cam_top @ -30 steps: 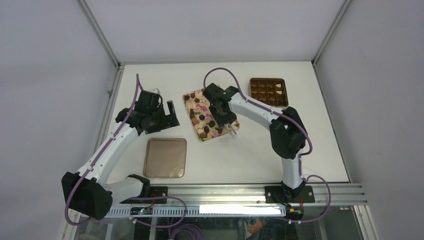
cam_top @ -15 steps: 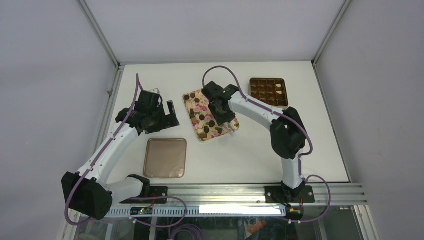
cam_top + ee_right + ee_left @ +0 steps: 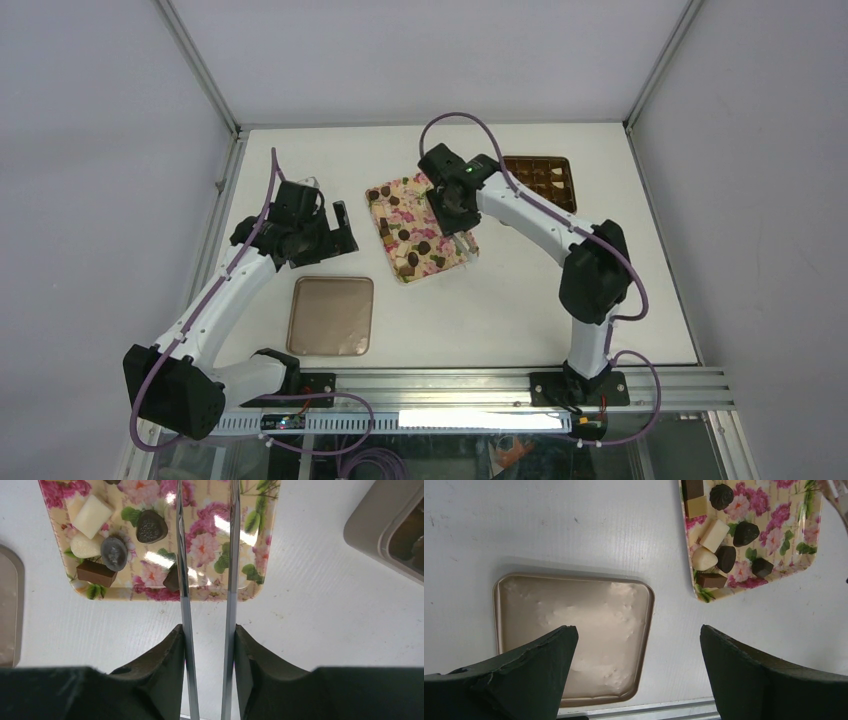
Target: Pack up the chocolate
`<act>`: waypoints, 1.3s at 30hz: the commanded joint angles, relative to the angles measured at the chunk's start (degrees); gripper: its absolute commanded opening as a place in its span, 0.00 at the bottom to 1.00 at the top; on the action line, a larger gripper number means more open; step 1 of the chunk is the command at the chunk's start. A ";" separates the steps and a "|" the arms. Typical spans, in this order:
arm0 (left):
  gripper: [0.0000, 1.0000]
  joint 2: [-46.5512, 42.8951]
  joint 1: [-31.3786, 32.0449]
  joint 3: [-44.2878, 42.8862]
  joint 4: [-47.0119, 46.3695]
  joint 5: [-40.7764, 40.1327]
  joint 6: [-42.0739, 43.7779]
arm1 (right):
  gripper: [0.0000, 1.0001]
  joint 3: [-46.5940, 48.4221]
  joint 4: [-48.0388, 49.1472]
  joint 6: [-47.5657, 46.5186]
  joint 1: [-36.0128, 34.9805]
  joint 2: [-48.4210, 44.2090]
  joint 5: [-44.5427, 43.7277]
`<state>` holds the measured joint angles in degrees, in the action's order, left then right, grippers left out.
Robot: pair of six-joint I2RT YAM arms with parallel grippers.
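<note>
Several chocolate pieces (image 3: 410, 240), dark and a few white, lie on a floral tray (image 3: 438, 262). My right gripper (image 3: 455, 212) hovers over the tray's right part, shut on metal tongs (image 3: 181, 555). The two tong arms stand apart and run off the top of the right wrist view, so their tips are hidden. A dark square piece (image 3: 171, 577) lies on the tray against the left tong arm. My left gripper (image 3: 335, 235) is open and empty, left of the tray; in the left wrist view (image 3: 639, 630) it hangs above the lid's right edge. The chocolates (image 3: 745, 532) show at top right there.
The brown grid box (image 3: 545, 180) stands at the back right, its corner in the right wrist view (image 3: 395, 530). The flat tan lid (image 3: 330, 315) lies near the front left, also seen under the left gripper (image 3: 574, 630). The metal rail (image 3: 480, 385) runs along the near edge.
The right arm has risen a little with the tongs, still over the floral tray. The left arm has not moved.
</note>
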<state>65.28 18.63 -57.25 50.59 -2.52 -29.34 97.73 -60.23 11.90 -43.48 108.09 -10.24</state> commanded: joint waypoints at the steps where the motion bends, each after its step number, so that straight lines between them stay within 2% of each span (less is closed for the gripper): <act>1: 0.99 -1.64 -0.62 -0.31 -1.90 0.10 0.35 | 0.00 0.32 1.19 0.98 1.71 -5.99 1.57; 9: 0.99 -1.95 -0.62 -0.23 -1.90 0.23 0.25 | 0.00 -2.17 0.53 1.35 6.74 -9.78 0.18; 17: 0.99 -1.73 -0.60 -0.43 -1.73 0.14 0.38 | 0.00 -9.17 0.46 2.23 20.43 -16.04 0.70; 26: 0.99 -1.38 -0.62 -0.39 -1.76 0.46 0.16 | 0.00 -13.45 -0.32 -0.22 33.97 -16.92 5.01; 39: 0.99 -1.34 -0.62 -0.83 -1.73 0.59 0.29 | 0.02 -13.46 -0.95 -0.81 37.67 -13.59 9.06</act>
<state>65.06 18.63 -57.25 50.59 -2.48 -29.36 83.50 -61.34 11.90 -6.57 94.87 -2.87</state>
